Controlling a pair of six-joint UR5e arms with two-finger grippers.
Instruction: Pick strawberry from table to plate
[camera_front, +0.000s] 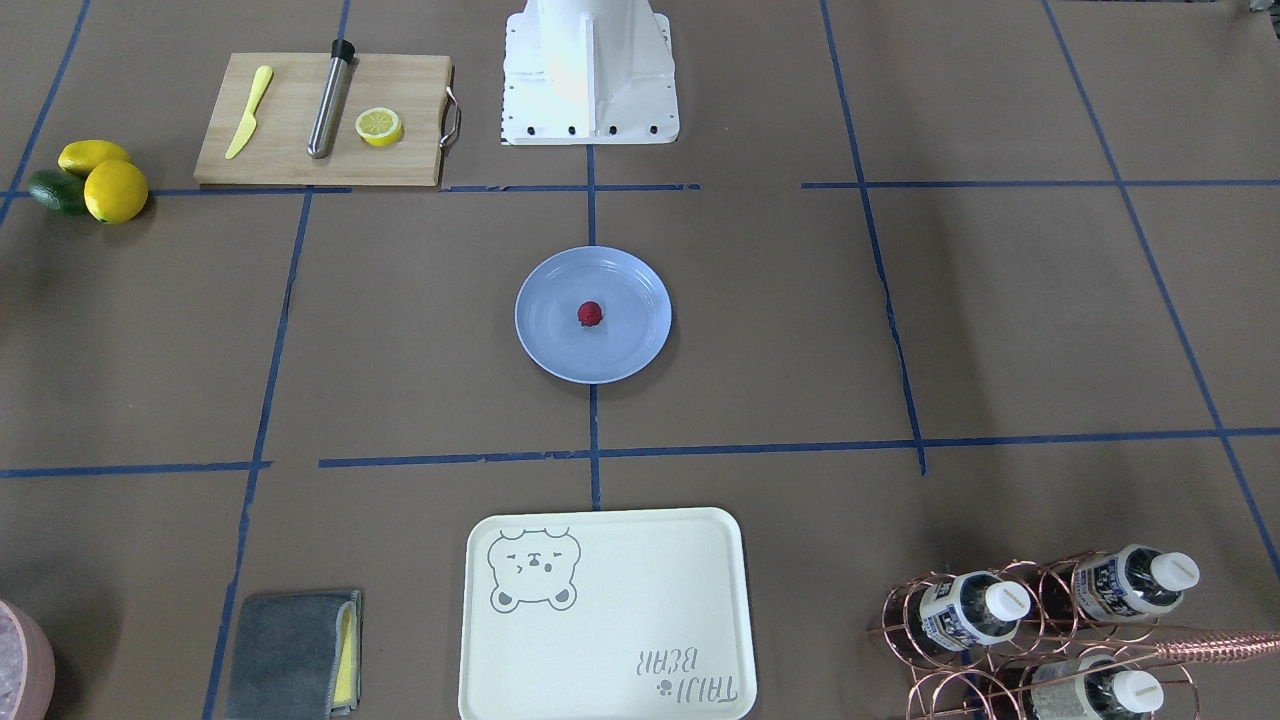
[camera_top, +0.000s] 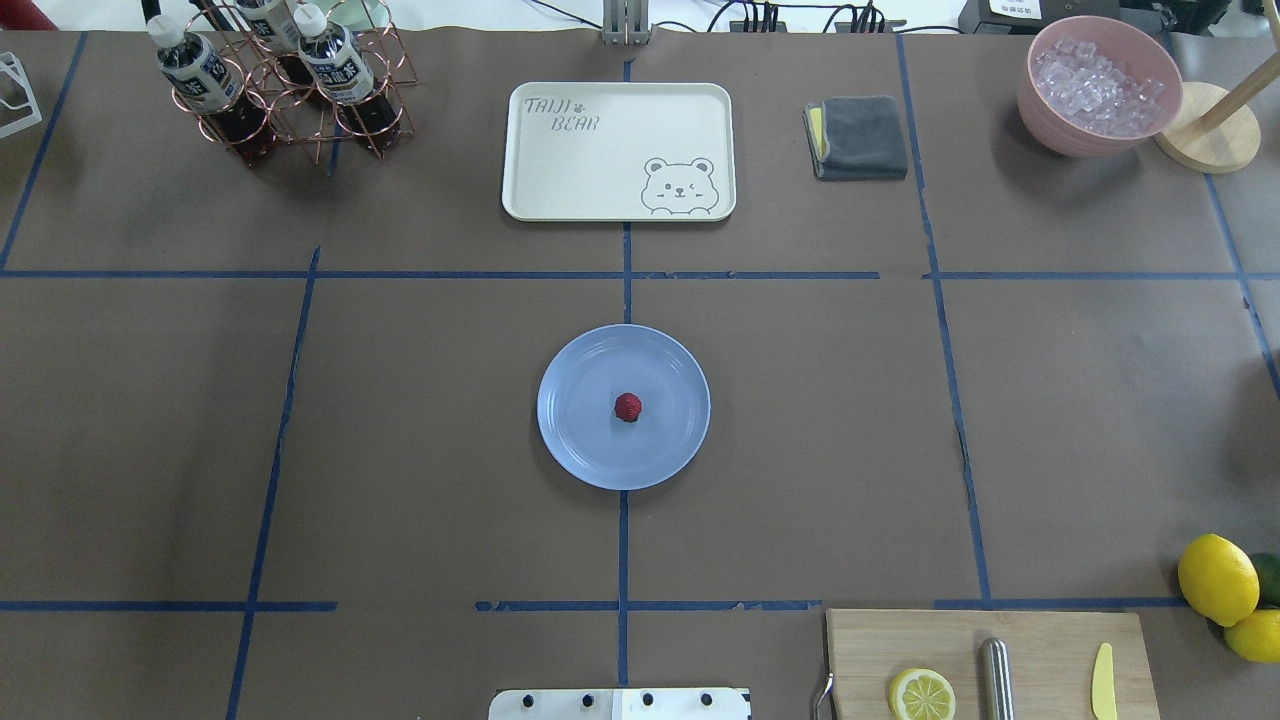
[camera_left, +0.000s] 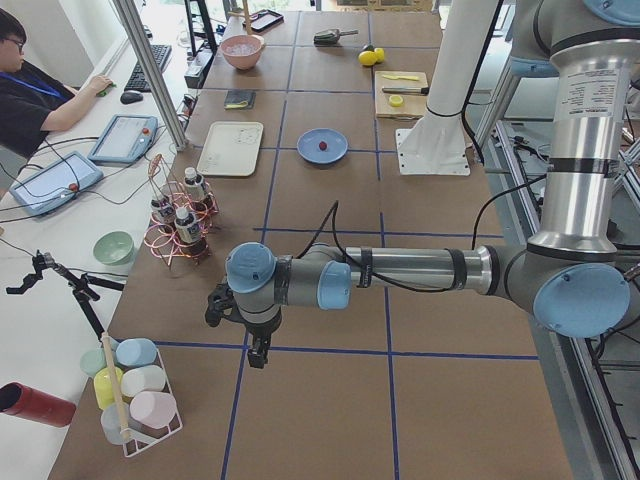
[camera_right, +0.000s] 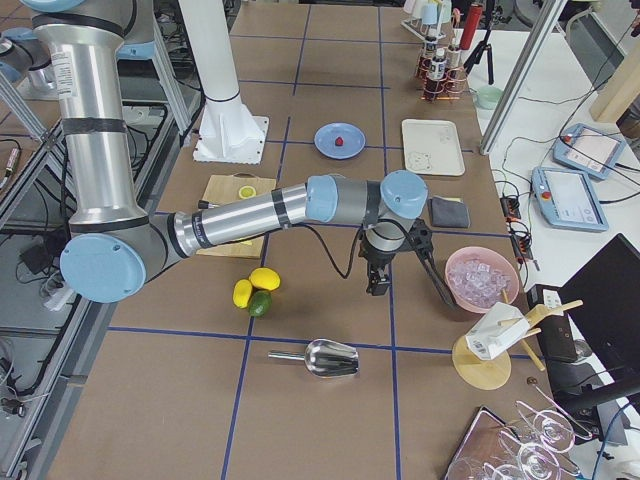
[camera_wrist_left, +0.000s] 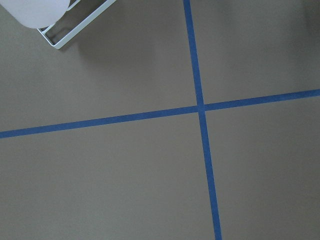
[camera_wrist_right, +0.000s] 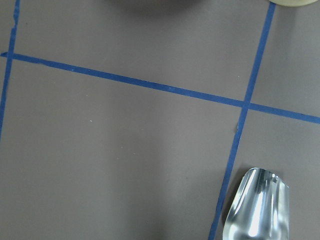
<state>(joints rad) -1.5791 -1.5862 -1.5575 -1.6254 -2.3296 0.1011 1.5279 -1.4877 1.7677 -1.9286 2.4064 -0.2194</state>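
The small dark-red strawberry (camera_front: 590, 314) (camera_top: 628, 407) lies in the middle of the light-blue plate (camera_front: 545, 345) (camera_top: 580, 445), at the centre of the brown-paper table (camera_top: 420, 420). Neither arm is near it. Only the side views show the grippers. My left gripper (camera_left: 258, 352) hangs high over the table at its far left end, beyond the bottle rack. Over at the right end, beside the pink ice bowl, my right gripper (camera_right: 376, 285) points down. I cannot tell whether either is open or shut. Both wrist views show paper and blue tape.
A cream bear-print tray (camera_top: 618, 150), a grey cloth (camera_top: 858, 137), a copper bottle rack (camera_top: 280, 90) and a pink ice bowl (camera_top: 1098, 85) line the far side. The cutting board (camera_top: 990, 660) and lemons (camera_top: 1218, 578) sit near right. A metal scoop (camera_wrist_right: 257, 207) lies below the right wrist.
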